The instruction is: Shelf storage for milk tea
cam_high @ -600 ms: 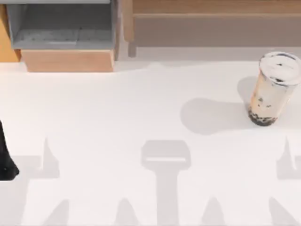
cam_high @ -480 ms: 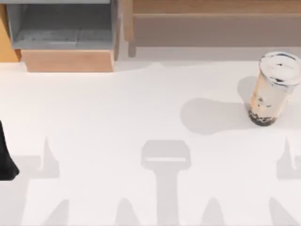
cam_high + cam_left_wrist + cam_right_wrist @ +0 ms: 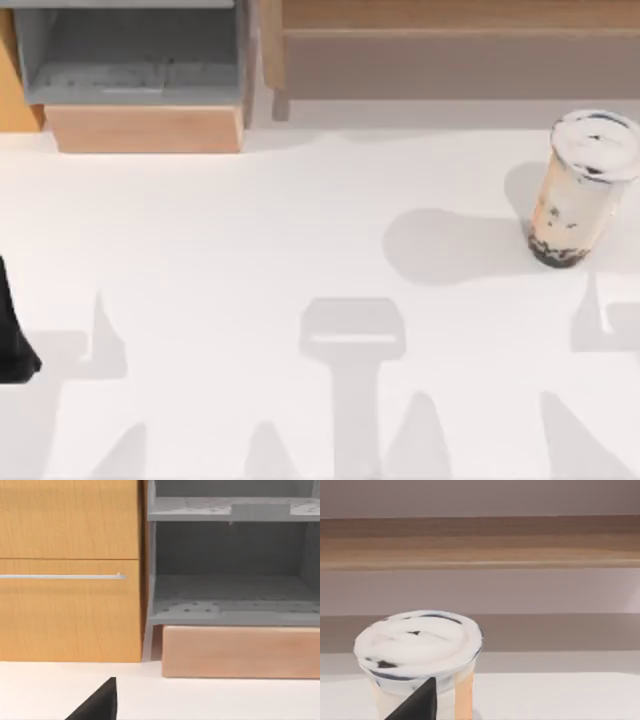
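Milk tea [image 3: 575, 190] stands upright, lid up, before shelf [image 3: 450, 40]; hands' grip unclear.

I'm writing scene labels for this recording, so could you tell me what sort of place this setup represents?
Probably a rendered tabletop storage or kitchen-style corner: a white table with a cup of milk tea at its right, a wide light-wood shelf along the back, and a grey-lined box beside an orange wooden cabinet.

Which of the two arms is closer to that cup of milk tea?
The right. Its wrist view looks onto the milk tea close up. The left arm sits at the table's far left edge, facing the grey-lined box.
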